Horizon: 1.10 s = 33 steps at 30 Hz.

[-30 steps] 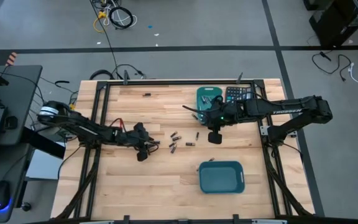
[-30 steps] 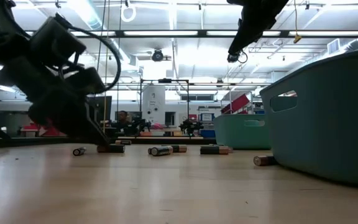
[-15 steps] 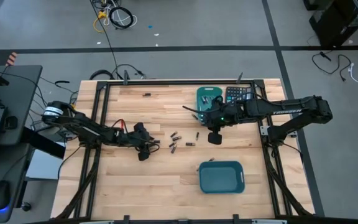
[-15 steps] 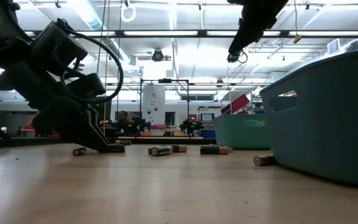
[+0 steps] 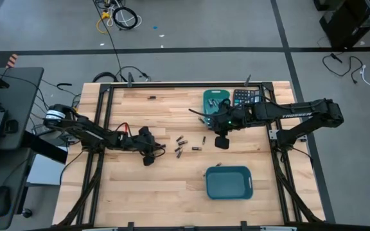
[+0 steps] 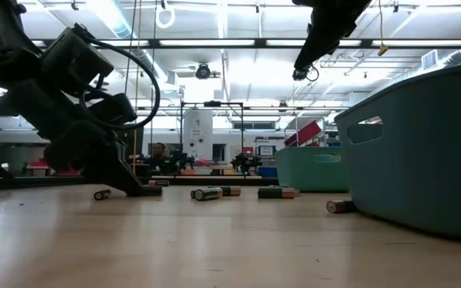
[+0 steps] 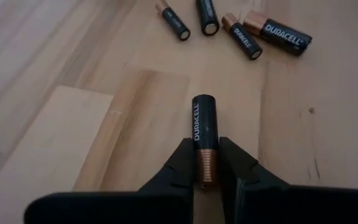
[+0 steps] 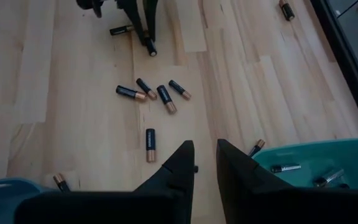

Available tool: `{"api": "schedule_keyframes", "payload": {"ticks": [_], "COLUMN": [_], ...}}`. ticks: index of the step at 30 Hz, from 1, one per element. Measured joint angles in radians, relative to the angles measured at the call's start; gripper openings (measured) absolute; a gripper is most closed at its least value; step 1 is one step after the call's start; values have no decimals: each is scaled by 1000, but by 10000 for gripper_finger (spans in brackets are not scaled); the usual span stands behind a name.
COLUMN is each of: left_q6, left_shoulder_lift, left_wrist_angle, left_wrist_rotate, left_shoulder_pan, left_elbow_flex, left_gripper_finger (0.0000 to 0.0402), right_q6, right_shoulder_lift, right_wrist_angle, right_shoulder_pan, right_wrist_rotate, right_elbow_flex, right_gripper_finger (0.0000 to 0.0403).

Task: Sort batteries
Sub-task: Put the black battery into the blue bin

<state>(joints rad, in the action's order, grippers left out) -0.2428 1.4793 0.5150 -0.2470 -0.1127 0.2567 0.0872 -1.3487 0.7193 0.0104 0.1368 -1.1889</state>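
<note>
Black-and-copper battery point(image 7: 204, 137): left gripper point(image 7: 206, 163) has now clamped its copper end; long axis points straight ahead.

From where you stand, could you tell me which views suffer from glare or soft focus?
Low view: bright ceiling lights wash out the room behind, and the left gripper shows as a dark silhouette. Left wrist view: the battery it grips is sharp, its label readable. High view: evenly lit, batteries tiny.
</note>
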Motion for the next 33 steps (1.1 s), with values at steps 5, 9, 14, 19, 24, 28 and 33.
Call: {"api": "schedule_keyframes", "payload": {"ticks": [5, 9, 14, 19, 24, 28, 33], "left_q6": [58, 102, 201, 373, 502, 577, 633], "left_shoulder_lift": [4, 3, 2, 1, 1, 1, 1], "left_wrist_angle": [113, 225, 426, 551, 553, 564, 563], "left_wrist_rotate": [37, 36, 35, 32, 44, 53, 67], "left_shoulder_pan": [-7, -14, -16, -16, -16, -16, -13], "left_elbow_flex": [-4, -3, 10, 73, 169, 228, 288], "left_gripper_finger": [30, 30, 30, 30, 30, 30, 30], "right_q6": [10, 12, -47, -140, -255, -329, -377], "right_shoulder_lift": [0, 0, -1, -1, -1, -6, -8], "right_wrist_angle": [-11, -88, -296, -634, -986, -1250, -1418], "right_shoulder_pan": [34, 89, 145, 154, 156, 159, 160], "right_wrist_rotate": [1, 62, 102, 105, 100, 89, 48], "right_elbow_flex": [0, 5, 76, 211, 352, 445, 505], "right_gripper_finger": [55, 55, 55, 55, 67, 85, 114]}}
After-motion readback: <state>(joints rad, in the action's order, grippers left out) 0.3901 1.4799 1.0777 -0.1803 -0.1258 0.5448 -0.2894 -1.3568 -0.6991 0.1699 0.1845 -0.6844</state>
